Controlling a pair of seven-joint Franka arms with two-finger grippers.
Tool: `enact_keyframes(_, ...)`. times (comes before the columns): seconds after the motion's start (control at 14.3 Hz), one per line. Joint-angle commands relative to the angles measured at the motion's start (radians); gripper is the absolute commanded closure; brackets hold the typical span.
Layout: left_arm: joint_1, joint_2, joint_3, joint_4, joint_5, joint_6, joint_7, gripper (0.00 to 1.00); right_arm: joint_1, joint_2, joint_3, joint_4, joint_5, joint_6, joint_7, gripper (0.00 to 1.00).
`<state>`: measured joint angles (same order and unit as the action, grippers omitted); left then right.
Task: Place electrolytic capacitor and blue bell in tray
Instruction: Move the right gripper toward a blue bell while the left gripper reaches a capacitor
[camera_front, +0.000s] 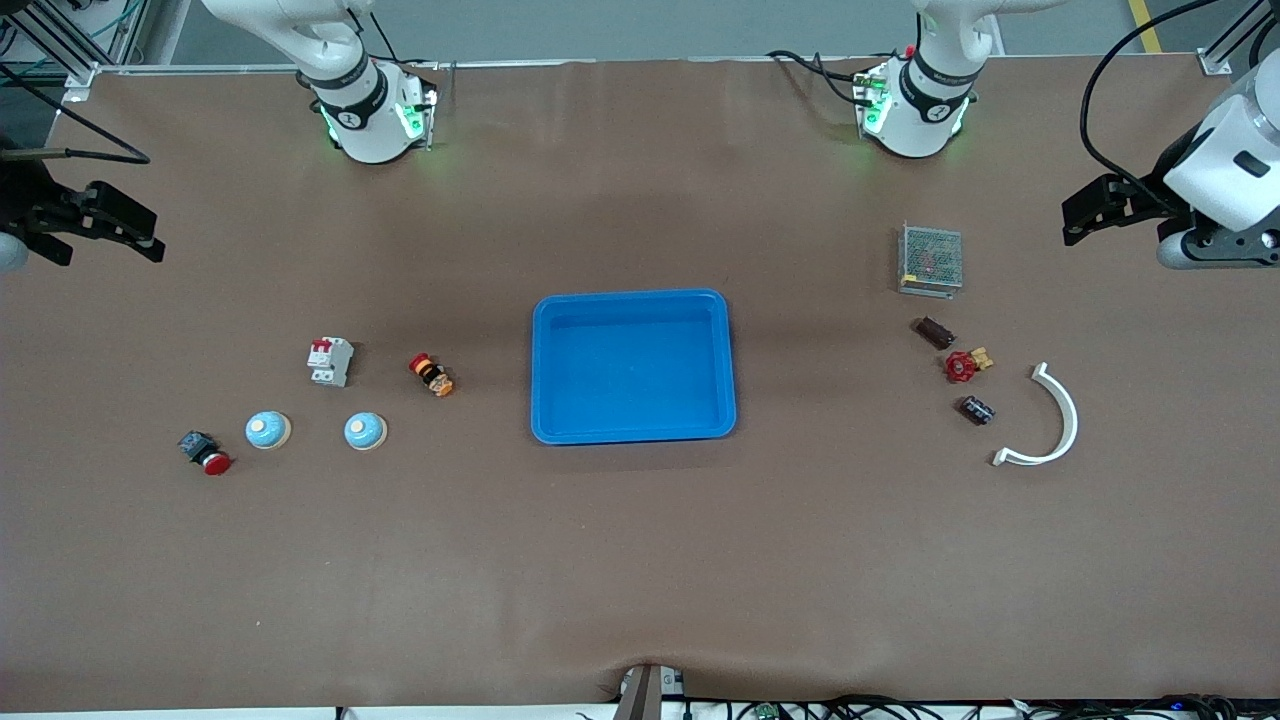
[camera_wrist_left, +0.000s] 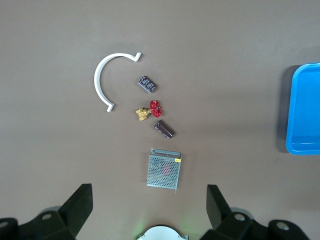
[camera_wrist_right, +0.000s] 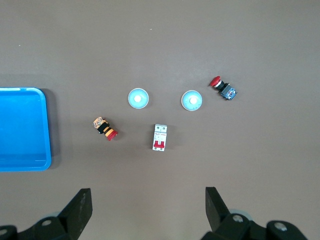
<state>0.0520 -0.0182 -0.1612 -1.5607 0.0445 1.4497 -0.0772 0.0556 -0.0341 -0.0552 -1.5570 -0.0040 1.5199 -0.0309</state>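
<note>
The shallow bright-blue plastic tray (camera_front: 633, 302) sits mid-table, with two pale-blue dome bells (camera_front: 366, 431) toward the right arm's end and a small dark cylindrical capacitor (camera_front: 978, 410) toward the left arm's end. The left gripper (camera_front: 1085, 215) and the right gripper (camera_front: 135, 232) wait above the table's ends, jaws wide and holding nothing.

I take the tray (camera_front: 633, 300) as my landmark, at mid-table with nothing in it.

Toward the right arm's end from the tray: an emergency-stop switch (camera_front: 431, 374) nearest it, then a circuit breaker (camera_front: 330, 361). Nearer the front camera than those, two bells (camera_front: 365, 431) (camera_front: 268, 430) side by side, apart. A push button (camera_front: 204, 452) lies outermost, just beside the outer bell.

Toward the left arm's end from the tray: a mesh-cased power supply (camera_front: 930, 260) farthest from the camera, then a capacitor (camera_front: 936, 332), a valve (camera_front: 966, 365) and a second capacitor (camera_front: 978, 410), each nearer the camera. A curved bracket (camera_front: 1052, 425) lies outermost, beside the valve.
</note>
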Motion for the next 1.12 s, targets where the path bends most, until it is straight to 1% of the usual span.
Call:
enact_keyframes(0.0,0.002,0.007,-0.003,0.027,0.0,-0.02,0.002,0.0,0.003,-0.007,0.001,0.006,0.002,-0.006,0.008,0.0)
enact_keyframes(0.14,0.0,0.009,-0.003,0.028,0.0,-0.02,0.002,0.0,0.003,-0.007,0.001,0.006,0.002,-0.007,0.008,0.0)
enact_keyframes(0.28,-0.003,0.012,-0.001,0.051,0.002,-0.02,0.001,0.0,0.003,-0.007,0.001,0.006,0.002,-0.009,0.008,0.0)
enact_keyframes(0.42,0.005,0.033,-0.001,0.051,0.0,-0.022,0.002,0.0,0.003,-0.007,0.001,0.005,0.002,-0.01,0.011,0.0)
enact_keyframes(0.56,0.011,0.034,-0.001,0.053,-0.011,-0.022,0.01,0.0,0.004,-0.004,0.001,0.0,0.002,-0.015,0.014,0.0)
enact_keyframes(0.84,0.005,0.04,-0.003,0.025,-0.002,-0.018,-0.006,0.0,0.01,0.01,0.001,-0.009,0.002,-0.006,0.011,0.0)
enact_keyframes(1.05,0.009,0.058,-0.001,0.01,-0.002,-0.011,-0.007,0.0,0.013,0.039,0.001,-0.018,0.002,0.005,0.011,0.0)
